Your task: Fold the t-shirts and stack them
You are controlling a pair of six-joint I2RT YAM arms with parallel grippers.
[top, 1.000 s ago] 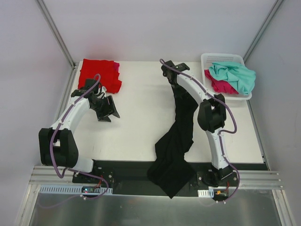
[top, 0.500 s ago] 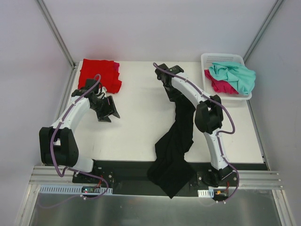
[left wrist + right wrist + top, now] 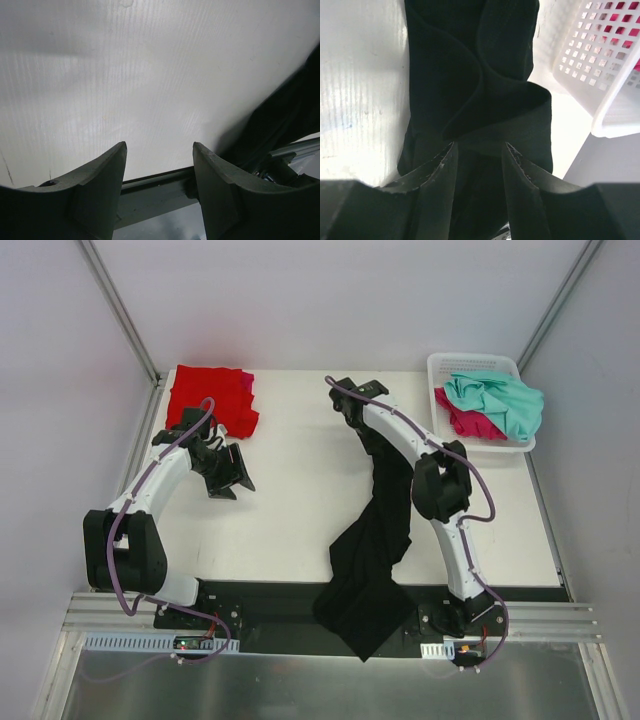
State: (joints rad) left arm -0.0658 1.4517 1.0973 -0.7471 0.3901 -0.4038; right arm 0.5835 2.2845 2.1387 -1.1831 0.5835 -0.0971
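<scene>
The black t-shirt is looking plain, the red t-shirt bright. A teal t-shirt and magenta-pink t-shirt are filling the white basket.

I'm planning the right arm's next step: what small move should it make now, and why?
Probably draw the black t-shirt a little farther toward the far side of the table with the right pincer, which is part open above one end and must first close on it. The other end trails over the near edge, so it cannot be spread flat yet.

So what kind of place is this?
Probably a robot test booth: left arm and right arm bolted to a white table, plain walls on metal bars, a black t-shirt and basket set out for practice.
</scene>
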